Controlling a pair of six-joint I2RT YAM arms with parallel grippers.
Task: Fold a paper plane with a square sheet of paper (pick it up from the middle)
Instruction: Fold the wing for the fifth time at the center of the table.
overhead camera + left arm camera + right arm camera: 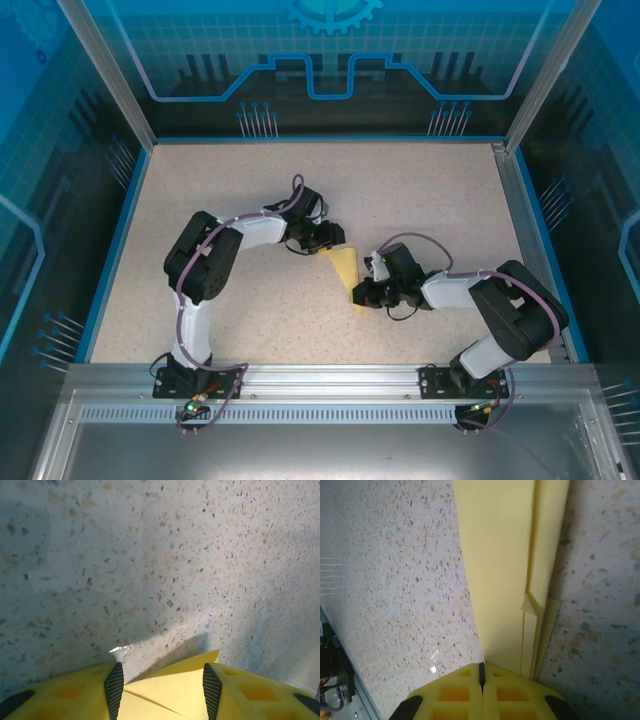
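We judge the paper [495,570] light, limp and easily creased, best pinched at folded edges: the right gripper [481,674] clamps it, the left gripper [162,682] stands apart.

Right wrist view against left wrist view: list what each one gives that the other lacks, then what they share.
Right wrist: the right gripper with jaws shut on the folded paper, its stacked layers running lengthwise, a small dog-eared flap, and a metal rail at the table edge.
Left wrist: the left gripper open over a pointed paper corner, and a diagonal crease.
Both: pale-yellow paper, yellow fingers, speckled table.
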